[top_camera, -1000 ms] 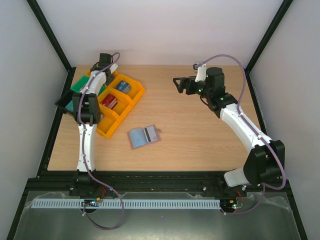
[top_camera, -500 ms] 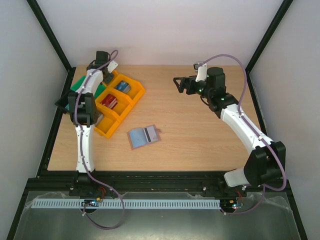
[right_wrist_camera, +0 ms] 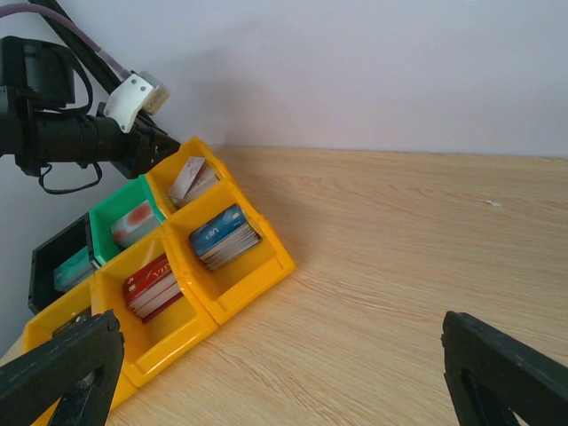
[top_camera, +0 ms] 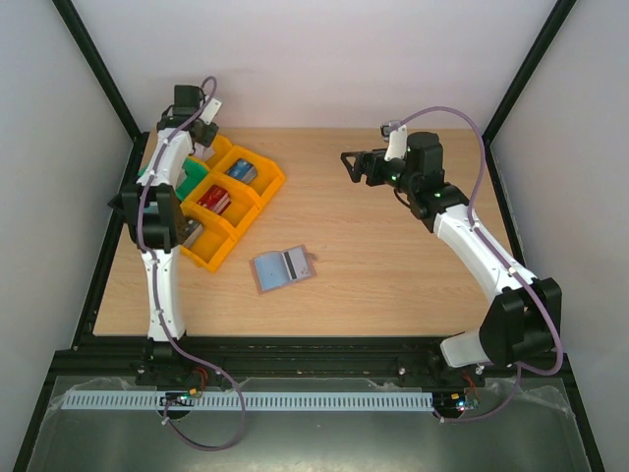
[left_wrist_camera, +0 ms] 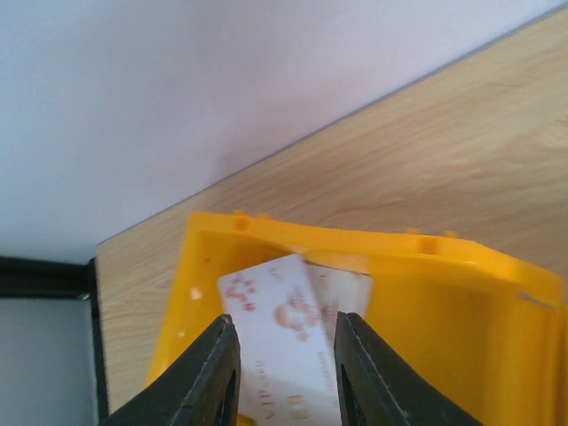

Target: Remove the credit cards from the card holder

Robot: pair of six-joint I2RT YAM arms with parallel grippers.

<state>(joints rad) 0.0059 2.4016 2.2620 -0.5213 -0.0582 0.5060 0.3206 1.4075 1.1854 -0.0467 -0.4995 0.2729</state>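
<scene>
card holder lies on table, far from parted left hand, wide-spread right hand.

Reddish print on white card, blue card lettering, both illegible

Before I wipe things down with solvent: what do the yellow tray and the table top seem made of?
Yellow tray: likely moulded plastic, smooth and slightly glossy, with rounded rims and small moulded tabs. Table top: wood or wood-look laminate, matt, with pale grain lines; which one I cannot tell.
</scene>
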